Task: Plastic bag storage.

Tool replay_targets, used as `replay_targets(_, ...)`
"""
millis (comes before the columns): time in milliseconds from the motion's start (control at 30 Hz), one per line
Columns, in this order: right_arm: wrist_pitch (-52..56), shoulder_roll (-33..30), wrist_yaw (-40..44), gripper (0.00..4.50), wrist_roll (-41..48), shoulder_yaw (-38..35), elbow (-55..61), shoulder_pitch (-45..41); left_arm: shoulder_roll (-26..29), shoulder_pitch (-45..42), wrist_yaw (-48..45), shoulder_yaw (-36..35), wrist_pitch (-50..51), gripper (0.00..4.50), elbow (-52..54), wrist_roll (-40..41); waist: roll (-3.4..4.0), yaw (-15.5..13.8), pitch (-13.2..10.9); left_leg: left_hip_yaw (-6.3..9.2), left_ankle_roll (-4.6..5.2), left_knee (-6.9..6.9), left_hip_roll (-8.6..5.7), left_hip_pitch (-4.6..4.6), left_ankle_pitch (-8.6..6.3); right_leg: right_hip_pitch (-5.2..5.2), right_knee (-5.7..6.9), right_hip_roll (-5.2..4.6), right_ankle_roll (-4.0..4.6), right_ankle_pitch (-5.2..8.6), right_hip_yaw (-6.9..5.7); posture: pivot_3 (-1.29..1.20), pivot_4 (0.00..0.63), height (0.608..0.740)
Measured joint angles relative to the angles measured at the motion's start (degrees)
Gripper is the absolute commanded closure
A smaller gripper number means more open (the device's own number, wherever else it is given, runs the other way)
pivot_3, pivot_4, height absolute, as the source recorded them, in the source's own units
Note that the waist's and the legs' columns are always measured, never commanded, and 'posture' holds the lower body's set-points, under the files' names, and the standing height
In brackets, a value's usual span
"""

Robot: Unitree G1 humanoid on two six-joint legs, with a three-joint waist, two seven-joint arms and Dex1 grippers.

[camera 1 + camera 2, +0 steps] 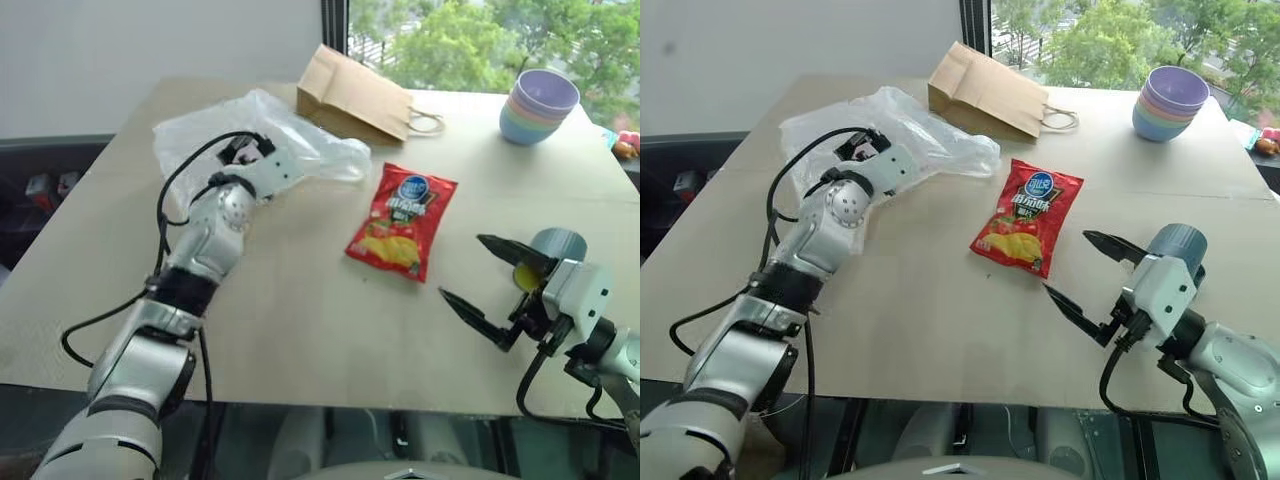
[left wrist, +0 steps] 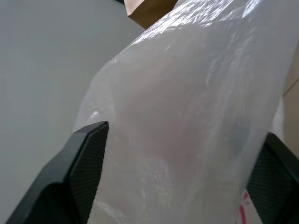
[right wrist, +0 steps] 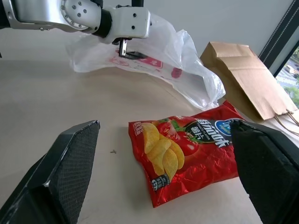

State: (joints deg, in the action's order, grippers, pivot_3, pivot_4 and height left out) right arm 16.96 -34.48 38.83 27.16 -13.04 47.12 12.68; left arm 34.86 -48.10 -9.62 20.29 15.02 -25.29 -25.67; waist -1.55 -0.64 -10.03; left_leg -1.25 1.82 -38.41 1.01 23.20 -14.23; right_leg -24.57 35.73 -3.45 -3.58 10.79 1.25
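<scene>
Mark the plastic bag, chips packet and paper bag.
plastic bag (image 1: 320, 150): left eye view, crinkled film right of the arm.
chips packet (image 1: 402, 221): left eye view, middle of the red front.
paper bag (image 1: 350, 92): left eye view, flat brown face.

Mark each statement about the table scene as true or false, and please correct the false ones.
1. The left pincer is at the plastic bag, film between its fingers. True.
2. The right pincer grips the red chips packet. False: it is open and apart from the packet.
3. The brown paper bag stands upright. False: it lies flat.
4. Stacked bowls sit near the window. True.
</scene>
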Motion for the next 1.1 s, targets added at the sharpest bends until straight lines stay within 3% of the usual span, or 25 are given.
replay_targets(200,1.91,0.28,-3.23,0.0,-2.68,3.14,-1.3,-2.82,-2.36,-2.71,-2.97,-9.71,0.27,4.26,-2.84,8.42,-0.02,0.01,0.0,0.07,0.0,-0.17,0.0,0.56,0.01,-0.51,0.1,0.0,0.01,-0.27,-0.08,0.0,0.15,0.74)
replay_targets(233,4.59,0.4,-4.7,0.0,-3.19,5.07,-2.53,-5.11,-2.77,-3.8,-4.94,-12.96,2.53,4.45,-2.47,11.77,-0.09,0.14,-0.04,0.07,0.0,-0.21,0.02,0.57,0.01,-0.53,0.13,0.0,0.01,-0.27,-0.1,0.0,0.15,0.74)
replay_targets(400,16.83,2.41,-12.14,0.0,-4.86,10.8,-8.14,-14.26,-2.72,-6.76,-10.37,-19.93,9.43,4.45,2.65,19.28,-0.09,0.03,-0.04,0.09,0.0,-0.25,0.0,0.59,0.02,-0.52,0.16,0.0,0.02,-0.28,-0.12,0.0,0.15,0.74)
replay_targets(567,24.89,8.32,-19.3,0.0,-6.58,11.95,-17.67,-25.31,-2.91,-6.9,-13.24,-21.03,17.9,4.45,8.2,22.69,-0.1,0.02,-0.04,0.13,0.0,-0.26,-0.02,0.62,0.02,-0.53,0.18,0.02,0.03,-0.3,-0.12,0.0,0.15,0.74)
replay_targets(933,45.5,25.19,-30.01,0.0,1.6,1.35,-37.56,-45.85,-4.65,-7.79,-13.24,-21.96,29.74,4.45,18.58,24.85,-0.08,0.45,-0.05,0.17,0.0,-0.24,-0.02,0.64,0.02,-0.55,0.24,0.02,0.06,-0.32,-0.12,0.0,0.15,0.74)
replay_targets(1100,47.79,25.55,-30.31,0.0,2.01,1.9,-44.87,-49.28,-5.12,-7.79,-12.69,-22.0,31.54,4.45,19.73,25.26,-0.08,1.04,-0.05,0.18,0.0,-0.23,-0.06,0.64,0.02,-0.54,0.24,0.0,0.06,-0.32,-0.12,0.0,0.15,0.74)
